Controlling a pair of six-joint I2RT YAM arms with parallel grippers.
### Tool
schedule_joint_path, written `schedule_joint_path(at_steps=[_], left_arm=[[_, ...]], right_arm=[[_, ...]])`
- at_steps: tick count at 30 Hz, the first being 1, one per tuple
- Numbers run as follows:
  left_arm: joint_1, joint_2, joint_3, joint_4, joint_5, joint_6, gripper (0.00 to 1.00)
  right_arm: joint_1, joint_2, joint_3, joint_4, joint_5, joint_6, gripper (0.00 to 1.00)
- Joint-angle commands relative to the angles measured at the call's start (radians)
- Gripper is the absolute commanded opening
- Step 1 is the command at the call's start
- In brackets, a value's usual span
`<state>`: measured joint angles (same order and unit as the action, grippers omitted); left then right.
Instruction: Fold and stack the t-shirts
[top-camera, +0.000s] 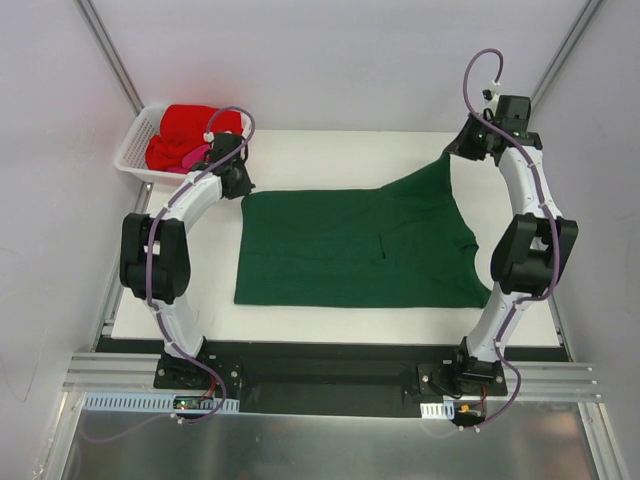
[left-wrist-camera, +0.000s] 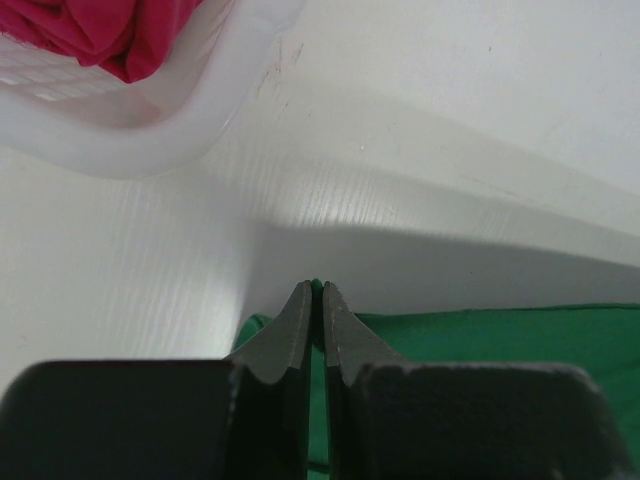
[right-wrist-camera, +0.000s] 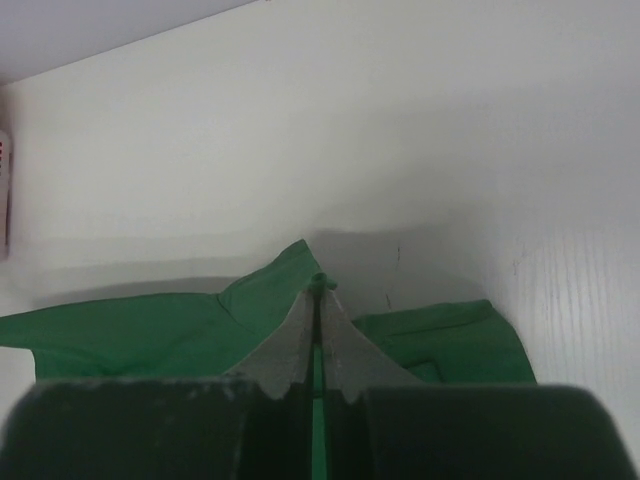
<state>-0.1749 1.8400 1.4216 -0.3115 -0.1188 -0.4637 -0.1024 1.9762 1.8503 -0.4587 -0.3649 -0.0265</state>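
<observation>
Now the dark green t-shirt (top-camera: 350, 250) lies spread on the white worktop (top-camera: 330, 150), between the two arms. The left hand (left-wrist-camera: 316, 292) is closed on its far left corner, raised above the worktop, with a bit of green cloth between the fingertips. The right hand (right-wrist-camera: 319, 285) is closed on the far right corner, which stands up in a peak. The red t-shirt (top-camera: 190, 128) and the pink t-shirt (top-camera: 194, 156) lie crumpled in the white basket (top-camera: 132, 152) at the far left.
</observation>
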Motion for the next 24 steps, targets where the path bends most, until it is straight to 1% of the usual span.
schedule_joint_path(at_steps=[1, 8, 12, 24], left_arm=[[0.009, -0.088, -0.058, 0.022, 0.007, 0.025, 0.00], [0.009, -0.145, -0.118, 0.035, 0.004, 0.040, 0.00], [0.011, -0.185, -0.151, 0.037, 0.002, 0.039, 0.00], [0.012, -0.288, -0.311, 0.058, 0.018, 0.010, 0.00]], right_arm=[[-0.003, -0.167, -0.055, 0.048, -0.031, -0.038, 0.01], [-0.003, -0.322, -0.216, 0.040, -0.023, -0.062, 0.01], [-0.002, -0.395, -0.281, 0.026, -0.028, -0.073, 0.01], [0.003, -0.647, -0.499, -0.058, 0.007, -0.099, 0.01]])
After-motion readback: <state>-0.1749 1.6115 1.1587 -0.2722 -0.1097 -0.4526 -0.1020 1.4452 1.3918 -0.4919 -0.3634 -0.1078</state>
